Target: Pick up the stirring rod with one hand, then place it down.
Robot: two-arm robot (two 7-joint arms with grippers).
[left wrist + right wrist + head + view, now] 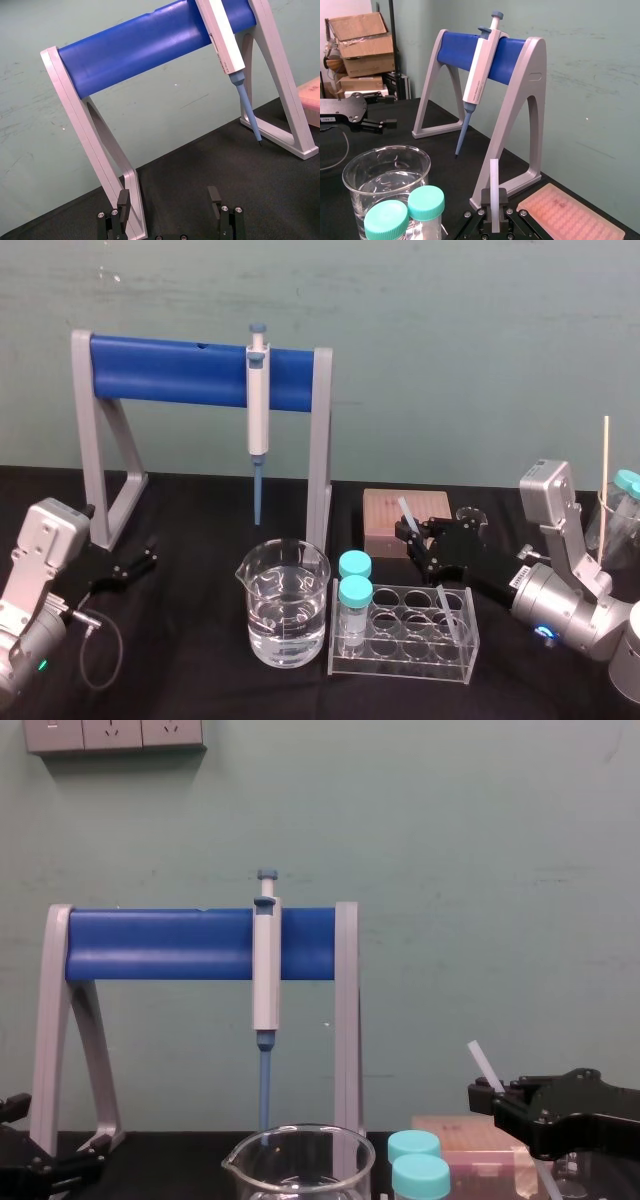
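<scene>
Stirring rod (407, 511), translucent white and tilted, is clenched in the right end effector (418, 536) right of centre in the head view, between the pink box (385, 520) and the clear tube rack (400, 660). The left end effector (148, 552) sits parked at lower left, fingers spread.

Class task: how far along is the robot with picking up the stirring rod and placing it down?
Done: the right gripper is shut on the stirring rod, tilted, near the tube rack. In hand: holding it. Left: placing it down and letting go. The left gripper rests open by the pipette stand.
</scene>
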